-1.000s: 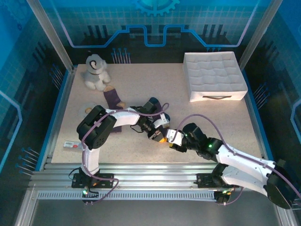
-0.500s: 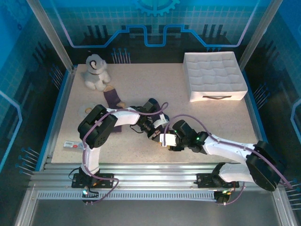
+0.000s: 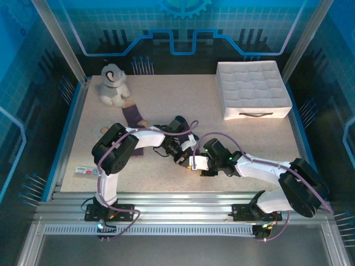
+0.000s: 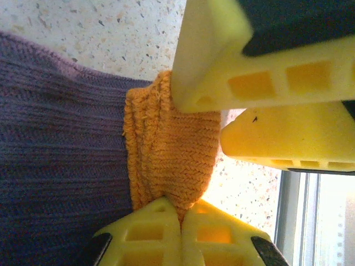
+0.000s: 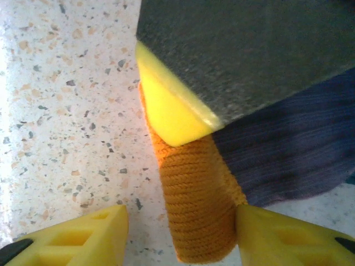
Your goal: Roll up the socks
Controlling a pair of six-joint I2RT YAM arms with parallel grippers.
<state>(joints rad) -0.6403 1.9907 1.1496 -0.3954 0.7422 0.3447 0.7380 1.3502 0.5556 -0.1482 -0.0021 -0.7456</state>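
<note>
Left wrist view, item one: my left gripper [image 4: 180, 213], yellow fingers pressed together and clamped on a fold of the orange toe end [image 4: 166, 160]. The toe belongs to a dark purple knit sock [image 4: 55, 155], whose body lies flat to one side on the speckled beige table [image 4: 111, 27]. The yellow fingers [image 4: 222, 83] of my right gripper stand at the toe's other side, one touching the orange knit.

Item two, right wrist view: my right gripper [image 5: 180, 221], fingers apart. The bunched toe [image 5: 194, 210] lies between them, against one finger and clear of the other. A yellow fingertip [image 5: 172, 111] of my left gripper presses on the toe from above. The purple body [image 5: 288, 149] spreads out beyond it.

Item three, top external view: left gripper [image 3: 182, 157] and right gripper [image 3: 195, 163] meet tip to tip near the middle of the table's near half.

Item four: a second dark purple sock [image 3: 133, 115], lying flat toward the far left, well apart from both grippers.

Item five: a grey-white plush dog [image 3: 113, 84], just beyond that sock.

Item six: a white quilted fabric box [image 3: 252, 88], at the far right corner.
</note>
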